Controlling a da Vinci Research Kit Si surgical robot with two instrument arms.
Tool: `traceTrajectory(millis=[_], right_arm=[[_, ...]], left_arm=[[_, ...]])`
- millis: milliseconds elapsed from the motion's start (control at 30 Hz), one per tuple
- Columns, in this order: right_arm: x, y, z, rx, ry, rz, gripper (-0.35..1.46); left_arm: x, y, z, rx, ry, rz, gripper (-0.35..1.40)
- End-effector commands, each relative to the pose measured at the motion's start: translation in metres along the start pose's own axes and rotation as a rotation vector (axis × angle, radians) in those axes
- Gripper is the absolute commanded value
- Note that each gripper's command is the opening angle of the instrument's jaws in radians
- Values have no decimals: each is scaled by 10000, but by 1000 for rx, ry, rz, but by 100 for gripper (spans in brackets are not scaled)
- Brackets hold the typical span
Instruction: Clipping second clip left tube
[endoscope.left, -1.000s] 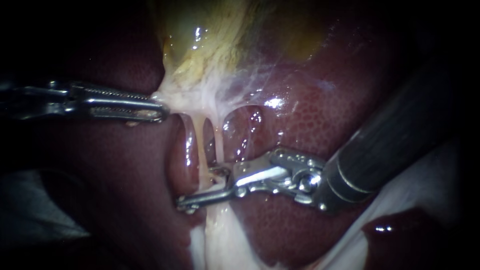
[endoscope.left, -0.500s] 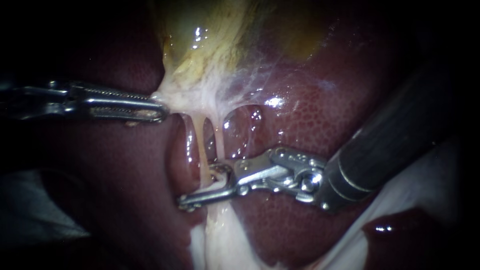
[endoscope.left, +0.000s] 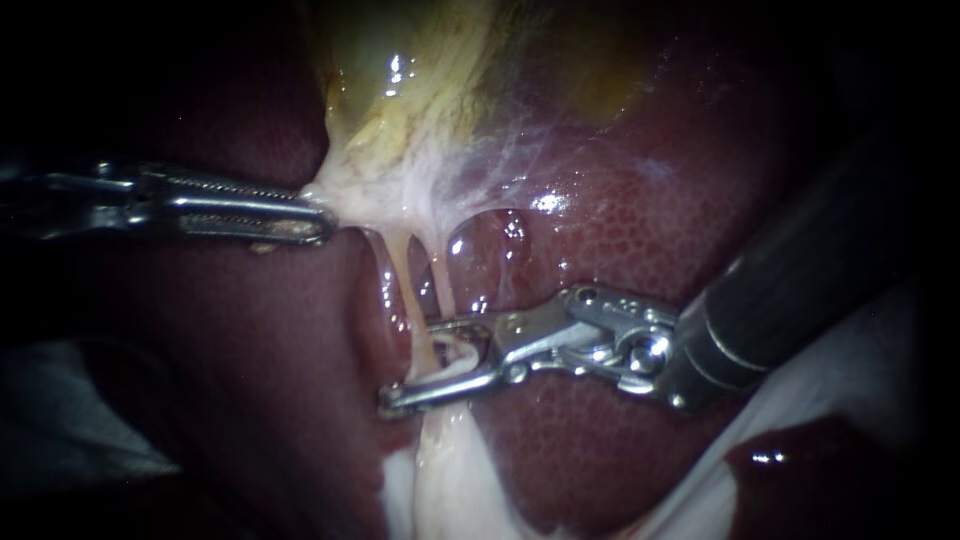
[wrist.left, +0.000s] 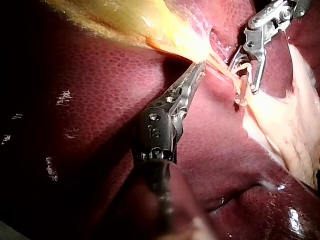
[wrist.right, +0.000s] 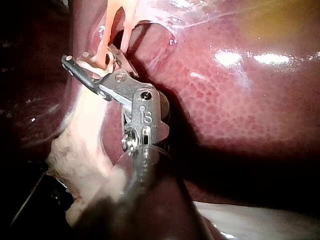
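There are two instruments, two tubes, one liver and one gallbladder in view.

Nearest to the endoscope is the right instrument (endoscope.left: 410, 365). Its dark shaft comes down slanting from the upper right, and the metal wrist bends so that the end effector lies almost level across the tissue. Its two jaws stand a little apart, with a narrow gap between them. The left tube (endoscope.left: 400, 285) runs down into this gap, so one jaw is on each side of it. I cannot tell whether both jaws already press on it. In the right wrist view the same tube also passes between the jaws.

The right tube (endoscope.left: 440, 285) hangs just beside the left one and ends at the upper jaw. Under the jaws both tubes join a broad band of pale tissue (endoscope.left: 450, 470).

Further back, the left instrument (endoscope.left: 322, 222) comes in level from the left. Its end effector is closed on the white tissue where the tubes start and holds it stretched.

Behind lies the dark red liver (endoscope.left: 620, 250), and farthest away the yellowish gallbladder (endoscope.left: 420, 90).
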Motion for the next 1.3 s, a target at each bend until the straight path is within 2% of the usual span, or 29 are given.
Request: traceTrajectory(millis=[33, 233, 400, 767, 1300], right_arm=[[1, 0, -2, 0, 1, 1, 50], [5, -2, -12, 4, 4, 4, 50], [3, -3, -10, 19, -1, 1, 50], [2, -15, -4, 108, -35, -28, 49], [-3, -18, -5, 188, 3, -44, 48]], left_arm=[[0, 0, -1, 2, 0, 0, -35], [0, 0, -1, 2, 0, 0, -35], [0, 0, -1, 2, 0, 0, -35], [0, 0, 0, 2, 0, 0, -35], [0, 0, 0, 2, 0, 0, -35]])
